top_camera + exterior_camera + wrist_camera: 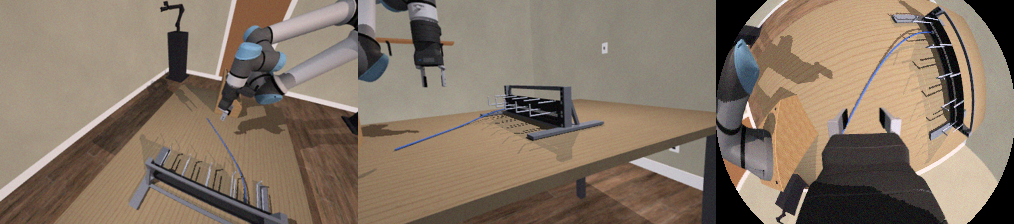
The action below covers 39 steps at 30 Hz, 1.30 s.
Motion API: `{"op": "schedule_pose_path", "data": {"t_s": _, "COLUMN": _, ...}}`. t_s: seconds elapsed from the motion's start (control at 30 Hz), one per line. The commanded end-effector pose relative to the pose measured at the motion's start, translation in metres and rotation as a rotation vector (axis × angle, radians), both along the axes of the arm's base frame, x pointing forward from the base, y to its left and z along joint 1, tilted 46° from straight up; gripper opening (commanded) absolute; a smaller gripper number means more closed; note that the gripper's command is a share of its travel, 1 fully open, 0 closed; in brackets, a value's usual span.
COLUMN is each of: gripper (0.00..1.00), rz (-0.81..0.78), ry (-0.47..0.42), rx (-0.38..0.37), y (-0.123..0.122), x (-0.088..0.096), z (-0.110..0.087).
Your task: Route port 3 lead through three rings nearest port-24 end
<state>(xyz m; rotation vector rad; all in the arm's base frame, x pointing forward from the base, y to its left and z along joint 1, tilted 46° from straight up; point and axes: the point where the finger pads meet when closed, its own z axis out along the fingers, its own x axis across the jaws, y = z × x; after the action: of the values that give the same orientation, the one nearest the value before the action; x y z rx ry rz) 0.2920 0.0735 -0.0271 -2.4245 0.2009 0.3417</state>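
The rack (139, 198) (567, 109) (906, 18) stands upright on its two feet. The blue lead (245, 196) (436, 134) (876, 73) leaves the panel near its low-numbered end, curves away from the front and lies with its free end on the table. The three rings nearest the port-24 end, the left end in the top view, hold no lead: the end one (530, 110), the second (516, 106) and a third beyond. My gripper (223, 117) (434, 86) (863, 114) is open and empty, well above the table, near the lead's free end in the wrist view. Port number plates are not readable.
A wooden block (236, 110) (793, 135) stands on the table behind my gripper in the top view. The table (469, 175) has its near edge beyond the rack's port-24 end. A dark stand (177, 54) is on the floor at the back.
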Motion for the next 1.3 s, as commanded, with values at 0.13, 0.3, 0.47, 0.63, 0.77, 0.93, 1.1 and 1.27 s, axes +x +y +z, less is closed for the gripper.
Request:
{"op": "schedule_pose_path", "data": {"t_s": 0.13, "gripper": 1.00, "rz": -0.102, "ry": 0.073, "rx": 0.028, "y": 0.0085, "x": -0.0053, "z": -0.0053}}
{"op": "schedule_pose_path", "data": {"t_s": 0.3, "gripper": 1.00, "rz": -0.125, "ry": 0.090, "rx": 0.035, "y": 0.0106, "x": -0.0066, "z": -0.0064}}
{"op": "schedule_pose_path", "data": {"t_s": 0.47, "gripper": 1.00, "rz": -0.131, "ry": 0.095, "rx": 0.037, "y": 0.0111, "x": -0.0069, "z": -0.0067}}
{"op": "schedule_pose_path", "data": {"t_s": 0.63, "gripper": 1.00, "rz": -0.134, "ry": 0.097, "rx": 0.037, "y": 0.0113, "x": -0.0070, "z": -0.0068}}
{"op": "schedule_pose_path", "data": {"t_s": 0.77, "gripper": 0.00, "rz": -0.134, "ry": 0.097, "rx": 0.037, "y": 0.0113, "x": -0.0070, "z": -0.0068}}
{"op": "schedule_pose_path", "data": {"t_s": 0.93, "gripper": 0.00, "rz": -0.134, "ry": 0.097, "rx": 0.037, "y": 0.0113, "x": -0.0070, "z": -0.0068}}
{"op": "schedule_pose_path", "data": {"t_s": 1.1, "gripper": 0.00, "rz": -0.134, "ry": 0.097, "rx": 0.037, "y": 0.0113, "x": -0.0070, "z": -0.0068}}
{"op": "schedule_pose_path", "data": {"t_s": 1.27, "gripper": 0.00, "rz": -0.134, "ry": 0.097, "rx": 0.037, "y": 0.0113, "x": -0.0070, "z": -0.0068}}
